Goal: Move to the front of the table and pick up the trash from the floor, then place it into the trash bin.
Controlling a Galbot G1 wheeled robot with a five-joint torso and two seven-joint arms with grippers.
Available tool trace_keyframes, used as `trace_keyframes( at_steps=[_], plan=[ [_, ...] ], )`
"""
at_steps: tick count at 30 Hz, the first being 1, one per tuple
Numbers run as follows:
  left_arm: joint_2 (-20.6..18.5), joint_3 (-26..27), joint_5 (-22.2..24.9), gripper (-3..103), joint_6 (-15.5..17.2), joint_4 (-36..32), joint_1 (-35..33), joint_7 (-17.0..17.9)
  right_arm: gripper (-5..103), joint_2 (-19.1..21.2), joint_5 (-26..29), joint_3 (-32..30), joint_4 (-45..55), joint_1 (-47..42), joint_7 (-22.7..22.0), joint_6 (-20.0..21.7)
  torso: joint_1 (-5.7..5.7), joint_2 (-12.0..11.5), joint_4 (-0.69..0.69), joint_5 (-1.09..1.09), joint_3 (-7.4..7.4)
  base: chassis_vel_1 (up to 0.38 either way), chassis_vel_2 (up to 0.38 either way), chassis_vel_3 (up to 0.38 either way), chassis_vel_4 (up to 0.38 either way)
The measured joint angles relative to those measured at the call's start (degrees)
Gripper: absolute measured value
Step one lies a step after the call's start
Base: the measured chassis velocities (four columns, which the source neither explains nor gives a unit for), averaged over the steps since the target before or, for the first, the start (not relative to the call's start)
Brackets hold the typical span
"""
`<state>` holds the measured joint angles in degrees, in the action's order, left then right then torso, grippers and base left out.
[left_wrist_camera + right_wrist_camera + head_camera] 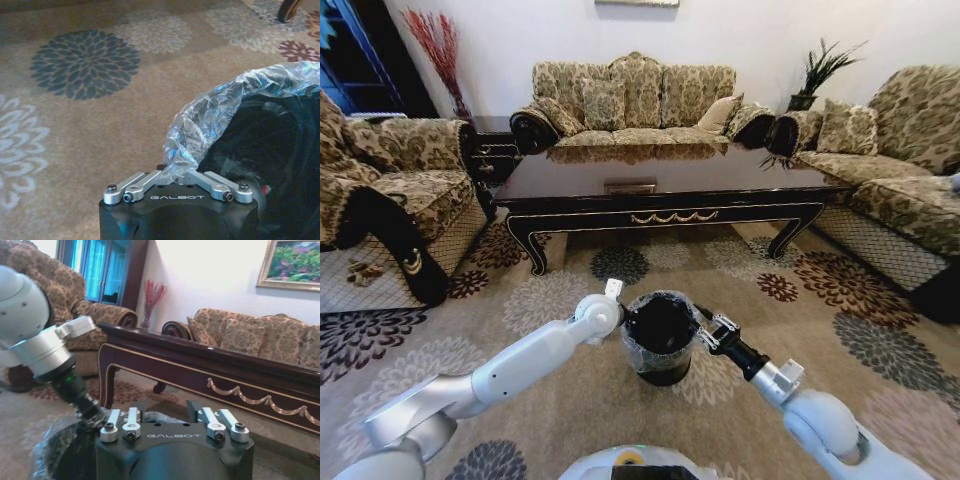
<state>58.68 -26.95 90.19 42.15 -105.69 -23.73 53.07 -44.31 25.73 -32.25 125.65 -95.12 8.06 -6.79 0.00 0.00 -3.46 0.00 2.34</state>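
Standing on the beige carpet with large round flower medallions [550,300], the small round black trash bin lined with a clear crinkly plastic bag [661,345] sat in front of the long low glossy dark-brown wooden coffee table with curved legs and a gold scroll ornament [670,190], near its middle and apart from it. Both arms reached in to the bin from either side. The left gripper [623,320] was at the bin's left rim; in the left wrist view its fingers met on a bunched fold of the clear liner [200,125], pinching the plastic at the rim. The right gripper [700,325] was at the bin's right rim, over the opening; its fingers were spread apart, showing above its black body in the right wrist view, where the bin's crinkled liner [55,450] lay just below it. Loose trash pieces could not be made out on the carpet around the bin or inside it.
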Motion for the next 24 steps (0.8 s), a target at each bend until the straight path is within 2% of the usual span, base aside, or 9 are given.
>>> trace_keyframes(
  at_steps=[2,4,7,8,10,11,16,17,24],
  plan=[
    [-1.39,1.62,-0.2,2,0.0,-0.34,-1.3,-0.09,61,-0.58,2.22,-0.48,-0.17,0.79,-0.83,0.75,0.0,0.0,0.0,0.0,0.0,0.0,0.0,0.0,0.0],
    [-1.94,2.35,-0.3,2,0.0,-0.54,-1.97,-0.21,61,-0.81,2.96,-0.67,-0.45,1.14,-1.04,1.01,0.0,0.0,0.0,-0.01,0.0,0.0,0.0,0.0,0.0],
    [-4.66,6.9,-1.15,2,0.0,-1.29,-6.04,-0.79,77,-1.74,6.71,-1.34,-2.91,3.42,-2.32,2.17,0.0,0.0,0.01,-0.01,0.0,0.0,0.0,0.0,0.0],
    [-4.66,6.9,-1.15,2,0.0,-1.29,-6.04,-0.79,77,-1.74,6.71,-1.34,-2.91,3.42,-2.32,2.17,0.0,0.0,0.01,-0.01,0.0,0.0,0.0,0.0,0.0],
    [-6.17,10.52,-1.57,2,0.0,-2.13,-8.86,-1.12,83,-2.19,9.21,-1.62,-5.52,5.46,-2.79,2.71,0.0,0.0,0.01,-0.01,0.0,0.0,0.0,0.0,0.0],
    [-7.76,14.51,-1.89,2,0.0,-3.12,-11.69,-1.45,93,-2.42,11.09,-1.71,-9.03,7.45,-2.93,3.07,0.0,0.0,0.01,-0.02,0.0,0.0,0.0,0.0,0.0],
    [-10.2,21.29,-2.66,2,-0.03,-5.29,-16.73,-1.93,99,-2.39,12.26,-1.24,-16.54,10.63,-2.5,2.84,0.0,0.0,0.02,0.01,0.0,0.0,0.0,0.0,0.0],
    [-11.66,25.62,-3.51,2,-0.03,-6.97,-21.12,-2.69,100,-2.04,11.98,-0.23,-21.69,12.26,-1.46,1.97,0.0,0.0,0.01,-0.01,0.0,0.0,0.0,0.0,0.0],
    [-15.09,33.42,-7.0,2,-0.02,-10.63,-31.92,-4.49,100,-1.63,10.33,4.56,-34.69,16.22,0.98,-0.15,0.0,0.0,0.02,0.0,0.0,0.0,0.0,0.0,0.0]
  ],
)
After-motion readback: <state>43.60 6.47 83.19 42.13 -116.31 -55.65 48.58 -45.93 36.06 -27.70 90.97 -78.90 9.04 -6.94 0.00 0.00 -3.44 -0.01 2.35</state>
